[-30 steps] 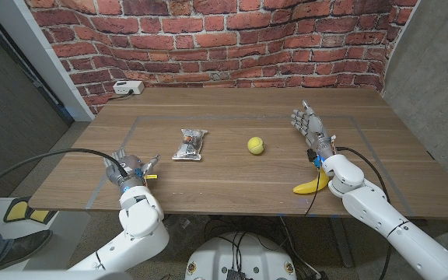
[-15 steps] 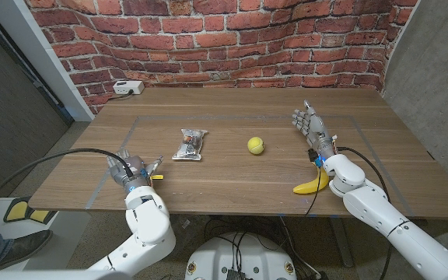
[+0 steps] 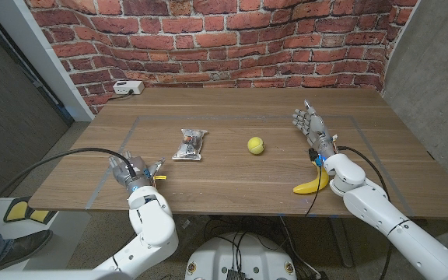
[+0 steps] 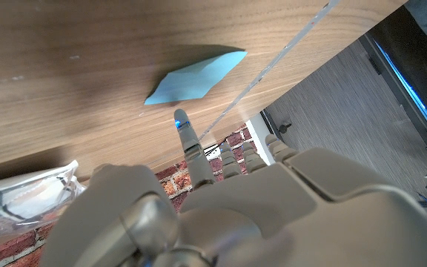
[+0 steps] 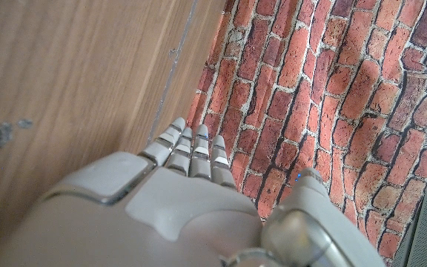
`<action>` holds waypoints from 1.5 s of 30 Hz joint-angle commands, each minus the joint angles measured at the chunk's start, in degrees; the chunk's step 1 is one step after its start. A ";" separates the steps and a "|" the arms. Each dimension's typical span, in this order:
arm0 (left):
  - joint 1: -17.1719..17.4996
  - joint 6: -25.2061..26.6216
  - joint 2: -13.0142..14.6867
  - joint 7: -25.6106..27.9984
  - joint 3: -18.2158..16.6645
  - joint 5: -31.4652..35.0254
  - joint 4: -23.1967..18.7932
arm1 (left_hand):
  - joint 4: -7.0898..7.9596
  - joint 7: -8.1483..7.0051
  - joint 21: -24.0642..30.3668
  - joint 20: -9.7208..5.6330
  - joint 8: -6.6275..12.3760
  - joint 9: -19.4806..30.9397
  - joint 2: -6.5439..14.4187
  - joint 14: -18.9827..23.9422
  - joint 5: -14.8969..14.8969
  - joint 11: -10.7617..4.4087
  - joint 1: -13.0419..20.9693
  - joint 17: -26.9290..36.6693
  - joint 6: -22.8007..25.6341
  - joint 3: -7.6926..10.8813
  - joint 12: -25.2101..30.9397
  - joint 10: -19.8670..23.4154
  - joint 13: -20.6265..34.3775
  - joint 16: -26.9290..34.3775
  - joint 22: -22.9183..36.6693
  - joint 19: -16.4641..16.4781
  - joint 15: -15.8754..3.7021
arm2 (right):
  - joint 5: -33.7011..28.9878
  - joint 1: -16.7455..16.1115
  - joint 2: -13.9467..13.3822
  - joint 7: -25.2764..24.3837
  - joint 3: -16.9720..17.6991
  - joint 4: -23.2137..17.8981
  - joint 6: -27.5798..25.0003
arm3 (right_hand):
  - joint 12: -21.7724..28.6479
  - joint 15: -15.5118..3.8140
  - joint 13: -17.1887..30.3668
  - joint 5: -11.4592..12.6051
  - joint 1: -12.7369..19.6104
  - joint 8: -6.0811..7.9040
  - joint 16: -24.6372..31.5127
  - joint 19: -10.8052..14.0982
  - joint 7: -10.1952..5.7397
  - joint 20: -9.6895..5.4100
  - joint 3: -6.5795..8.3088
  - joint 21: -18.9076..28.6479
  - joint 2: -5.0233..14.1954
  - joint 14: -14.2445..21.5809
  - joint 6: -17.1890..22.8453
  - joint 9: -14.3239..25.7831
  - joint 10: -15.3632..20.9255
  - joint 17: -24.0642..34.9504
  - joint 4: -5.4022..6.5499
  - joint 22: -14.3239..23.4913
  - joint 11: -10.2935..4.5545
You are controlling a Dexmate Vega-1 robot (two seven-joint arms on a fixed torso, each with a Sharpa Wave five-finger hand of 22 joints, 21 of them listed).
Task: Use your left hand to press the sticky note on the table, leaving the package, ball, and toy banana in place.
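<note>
A light blue sticky note [image 4: 195, 74] lies on the wood beside a tape line. My left hand [image 3: 136, 170] hovers near the table's front left corner with its fingers apart and nothing in it. One fingertip [image 4: 181, 119] points at the note and stops just short of it. The package [image 3: 190, 144] lies left of centre, and its clear wrapper [image 4: 21, 196] shows beside my left hand. The yellow ball [image 3: 256, 145] sits mid-table. The toy banana [image 3: 312, 185] lies near the front right edge, next to my right wrist. My right hand [image 3: 311, 128] stands open with its fingers straight, holding nothing.
A white power box [image 3: 127, 88] sits at the back left corner by the brick wall. Thin tape lines [image 3: 103, 180] frame a rectangle on the table. The table's front edge [image 3: 224, 211] runs close behind my left hand.
My left hand and forearm have crept a little to the right along the front edge. The package, ball, banana and right hand have stayed put.
</note>
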 commanded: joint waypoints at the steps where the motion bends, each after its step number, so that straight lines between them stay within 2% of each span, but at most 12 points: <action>1: 0.81 0.00 -0.98 -1.44 -0.30 1.88 0.15 | -0.06 0.18 0.39 0.02 0.49 0.25 -0.07 0.27 0.21 -0.25 0.37 0.12 0.66 -0.52 0.27 0.22 0.20 -0.08 0.12 0.23 -0.52 | 0.01 0.26 -0.06 0.00 -0.20 0.12 -0.47 | -0.13 -0.06 0.07 0.31 0.14 -0.18 -0.12 0.14 -0.52 0.11 0.15 0.02 0.52 0.02 0.20 0.31 0.45 0.00 0.02 0.29 -0.15; 14: 1.05 0.00 -1.22 0.66 -0.44 -1.05 0.20 | -0.04 0.23 0.39 0.06 0.45 0.24 -0.03 0.49 0.19 -0.18 0.43 0.13 0.91 -0.59 0.27 0.37 0.20 -0.04 0.12 0.29 -0.57 | 0.16 0.61 0.19 0.46 -0.53 0.69 -0.26 | -0.14 -0.04 0.08 0.31 0.18 -0.18 -0.11 0.23 -0.50 0.10 0.16 0.05 0.59 0.04 0.20 0.31 0.46 -0.01 -0.01 0.29 -0.13; 22: -0.70 0.00 -0.17 4.48 1.60 -7.75 0.62 | -0.02 0.10 0.36 0.12 0.39 0.24 0.00 0.52 0.18 -0.27 0.48 0.13 1.01 -0.63 0.23 0.34 0.19 -0.06 0.13 0.25 -0.58 | 0.22 0.35 0.00 0.35 -0.22 0.29 0.00 | -0.14 -0.09 0.08 0.31 0.20 -0.18 -0.13 0.22 -0.49 0.12 0.16 0.04 0.62 -0.01 0.19 0.31 0.48 -0.01 -0.03 0.29 -0.04; 27: 0.01 0.00 -1.34 5.86 2.43 -7.48 0.16 | -0.01 0.18 0.35 0.03 0.41 0.24 0.02 0.49 0.18 -0.19 0.51 0.13 1.22 -0.66 0.22 0.36 0.19 -0.09 0.13 0.24 -0.56 | 0.40 0.05 -0.08 0.26 0.19 0.03 0.31 | -0.15 -0.04 0.08 0.31 0.21 -0.18 -0.13 0.22 -0.48 0.11 0.16 0.04 0.63 0.01 0.20 0.31 0.47 -0.01 -0.04 0.29 -0.09; 38: 2.99 0.00 -4.32 4.44 1.51 -2.85 -0.99 | 0.02 0.23 0.32 0.02 0.51 0.23 0.06 0.52 0.16 -0.16 0.54 0.14 1.77 -0.71 0.26 0.56 0.19 -0.11 0.13 0.20 -0.54 | 0.93 0.23 -0.20 1.14 0.34 0.57 0.45 | -0.14 -0.10 0.08 0.30 0.21 -0.17 -0.11 0.21 -0.46 0.08 0.14 0.04 0.64 0.04 0.23 0.31 0.52 -0.01 -0.05 0.29 -0.12; 45: 1.85 0.00 -3.35 6.88 3.17 -6.10 -1.73 | 0.04 0.36 0.32 -0.01 0.54 0.23 0.09 0.54 0.15 -0.19 0.57 0.14 2.04 -0.74 0.22 0.54 0.19 -0.12 0.13 0.21 -0.51 | 1.05 0.53 -0.31 1.79 0.22 1.01 0.51 | -0.14 -0.09 0.08 0.30 0.20 -0.17 -0.11 0.20 -0.47 0.09 0.12 0.03 0.64 0.05 0.22 0.31 0.53 0.00 -0.06 0.29 -0.17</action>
